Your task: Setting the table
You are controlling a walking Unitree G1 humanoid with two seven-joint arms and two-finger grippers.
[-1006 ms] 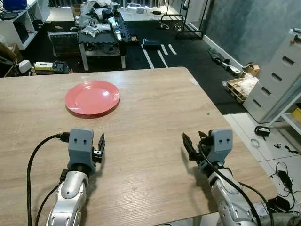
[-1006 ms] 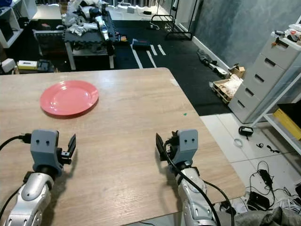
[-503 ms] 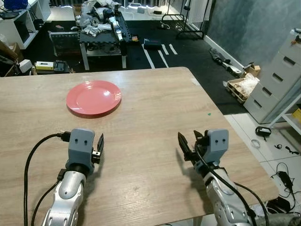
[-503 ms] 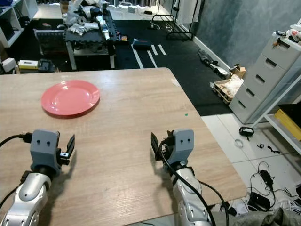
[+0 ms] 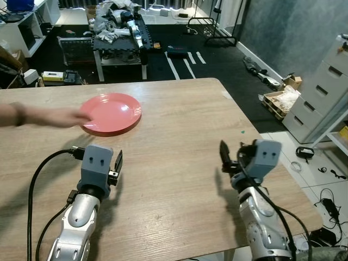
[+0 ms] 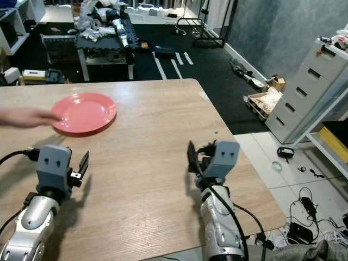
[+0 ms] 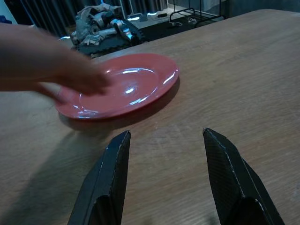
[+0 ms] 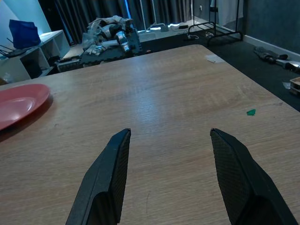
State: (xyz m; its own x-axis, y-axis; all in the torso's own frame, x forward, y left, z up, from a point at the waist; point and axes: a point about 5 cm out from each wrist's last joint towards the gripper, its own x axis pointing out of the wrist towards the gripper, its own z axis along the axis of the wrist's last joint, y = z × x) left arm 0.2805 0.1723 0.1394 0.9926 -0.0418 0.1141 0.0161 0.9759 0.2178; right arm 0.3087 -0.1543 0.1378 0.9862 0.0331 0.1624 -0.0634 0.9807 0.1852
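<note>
Left wrist view: a person's hand (image 7: 61, 70) covers the red plate (image 7: 136, 91); hold both open jaws off the surface (image 5: 179, 136) until it clears.

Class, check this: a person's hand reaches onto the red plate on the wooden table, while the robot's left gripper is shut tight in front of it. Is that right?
Not quite. The left gripper is open, its two fingers standing well apart, as the left wrist view shows. The rest holds: a person's hand reaches onto the red plate on the wooden table.
</note>
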